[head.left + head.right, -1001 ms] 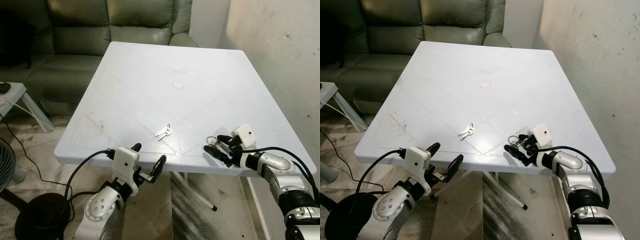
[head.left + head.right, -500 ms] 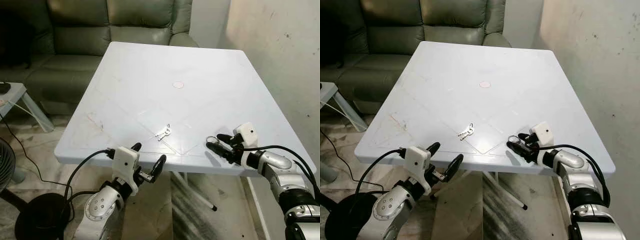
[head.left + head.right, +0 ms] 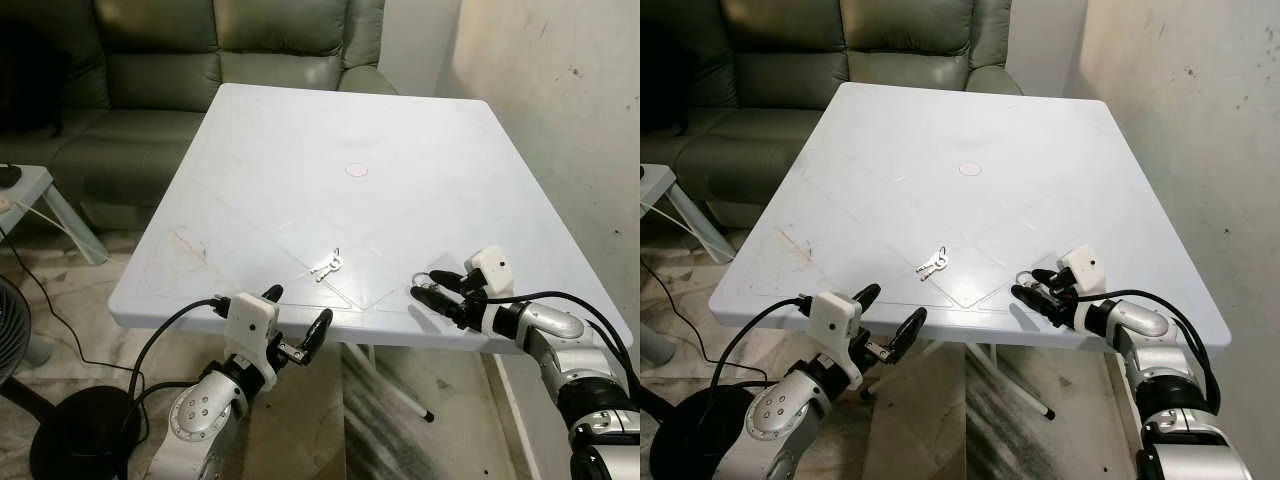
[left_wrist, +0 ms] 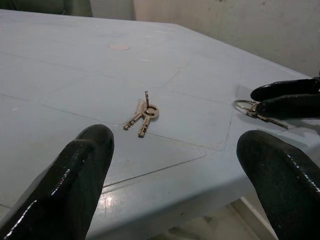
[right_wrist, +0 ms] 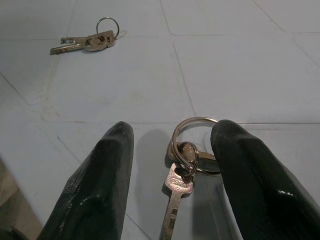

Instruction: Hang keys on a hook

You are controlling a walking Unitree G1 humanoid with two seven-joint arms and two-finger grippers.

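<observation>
Compared with one second ago, the right gripper [image 5: 172, 165] has stayed in place near the table's [image 3: 330, 130] near right edge, and its fingers now stand open on both sides of the ringed keys [image 5: 186, 165], which lie flat on the table, so the pickup seems not yet secured. The right arm stays low and stretched along the edge, while the left gripper [image 3: 297, 325] hangs open above the near edge, facing a second small key set [image 3: 326, 265].
</observation>
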